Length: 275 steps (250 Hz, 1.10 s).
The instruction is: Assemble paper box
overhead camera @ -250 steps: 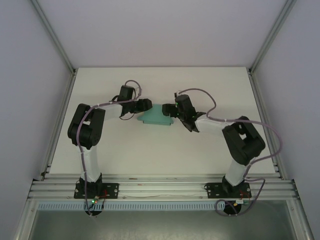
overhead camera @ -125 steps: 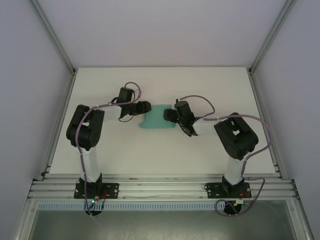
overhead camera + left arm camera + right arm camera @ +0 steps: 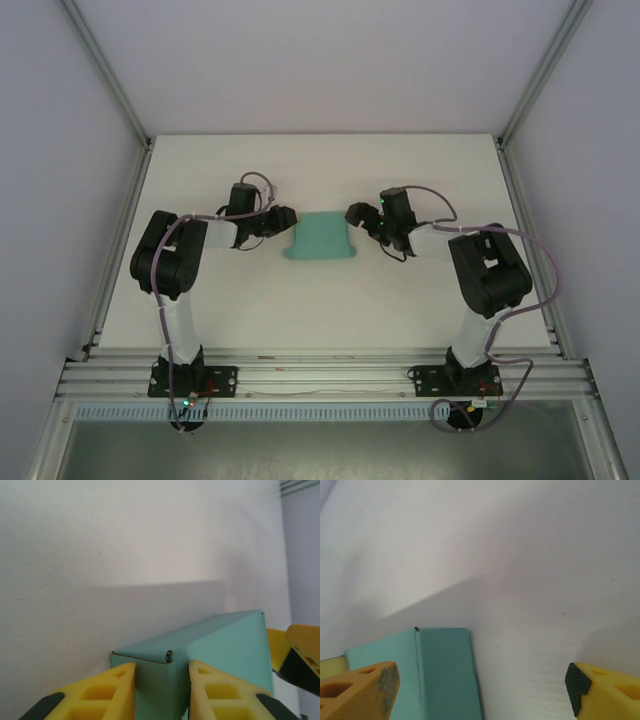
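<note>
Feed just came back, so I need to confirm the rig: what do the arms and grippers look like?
The left arm and right arm have bulky black joints, white links and looping lilac cables. The left gripper and right gripper carry yellow fingers with moulded hollows and black ribbed pads.

I run two arms of the same build: the left arm (image 3: 170,262) and the right arm (image 3: 487,280) both have glossy black joint housings joined by white link tubes. A lilac-grey left cable (image 3: 256,181) loops off one wrist, and a right cable (image 3: 537,262) arcs along the other arm. Each arm stands on a black base plate (image 3: 192,381), with a green light (image 3: 188,402) at the left one's 6 o'clock. The left hand (image 3: 162,672) has yellow fingers (image 3: 102,694) with moulded hollow pockets. The right hand (image 3: 480,680) carries a black ribbed pad (image 3: 575,679) on yellow.
</note>
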Available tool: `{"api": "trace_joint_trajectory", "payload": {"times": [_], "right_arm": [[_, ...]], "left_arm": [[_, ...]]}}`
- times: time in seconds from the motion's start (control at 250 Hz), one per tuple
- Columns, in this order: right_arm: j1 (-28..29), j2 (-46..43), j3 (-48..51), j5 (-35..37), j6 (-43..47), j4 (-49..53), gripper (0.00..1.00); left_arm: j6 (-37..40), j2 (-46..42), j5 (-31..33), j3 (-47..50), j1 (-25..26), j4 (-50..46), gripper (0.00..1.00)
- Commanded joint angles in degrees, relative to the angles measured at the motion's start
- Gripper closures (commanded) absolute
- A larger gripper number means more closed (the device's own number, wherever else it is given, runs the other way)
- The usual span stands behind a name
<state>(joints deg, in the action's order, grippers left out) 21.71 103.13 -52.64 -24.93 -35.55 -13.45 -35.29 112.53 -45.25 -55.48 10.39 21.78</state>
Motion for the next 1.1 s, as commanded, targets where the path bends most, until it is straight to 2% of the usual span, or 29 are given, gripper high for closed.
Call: {"api": "trace_joint_trajectory", "payload": {"times": [0.0,0.152,0.204,0.46,0.556,0.708,0.839,0.883,0.919,1.031,1.075,1.095], "right_arm": [[0.3,0.0,-2.4,-11.2,-2.9,-0.1,0.13],[0.3,2.6,-3.6,-15.0,-3.5,0.8,0.13],[0.3,3.2,-3.7,-16.8,-3.8,0.3,0.13],[0.3,4.9,-2.7,-24.3,-8.2,-5.4,0.17],[0.8,6.3,-3.5,-26.9,-10.5,-9.0,0.25],[1.1,8.2,-3.1,-29.6,-17.8,-20.7,0.39],[1.1,7.6,-3.8,-29.0,-18.3,-20.4,0.50],[1.1,7.1,-4.1,-28.3,-18.1,-19.3,0.51],[1.1,6.8,-4.3,-28.1,-17.9,-18.4,0.53],[0.7,4.8,-4.4,-26.5,-18.1,-14.8,0.58],[0.5,3.6,-4.1,-25.7,-18.3,-13.5,0.58],[0.3,3.0,-4.1,-25.3,-18.3,-12.5,0.58]], "left_arm": [[-4.0,1.9,-1.6,2.8,-0.9,4.2,0.81],[-4.5,1.5,-2.2,4.3,-1.9,6.2,0.83],[-4.6,1.6,-2.3,4.5,-2.1,6.4,0.87],[-5.6,1.9,-2.5,5.2,-2.2,8.1,0.88],[-5.3,1.8,-2.7,5.1,-2.2,8.0,0.87],[-5.2,1.8,-2.6,5.1,-2.2,8.6,0.87],[-5.9,0.7,-3.2,5.0,-2.2,11.8,0.83],[-5.9,0.2,-3.3,4.8,-2.2,12.4,0.78],[-5.5,-0.4,-3.3,4.5,-2.1,12.6,0.68],[-1.8,-2.9,-2.2,2.7,-2.1,10.5,0.27],[0.4,-5.4,-1.2,1.8,-2.2,8.8,0.02],[1.7,-6.2,-0.7,1.3,-2.1,7.9,0.01]]}}
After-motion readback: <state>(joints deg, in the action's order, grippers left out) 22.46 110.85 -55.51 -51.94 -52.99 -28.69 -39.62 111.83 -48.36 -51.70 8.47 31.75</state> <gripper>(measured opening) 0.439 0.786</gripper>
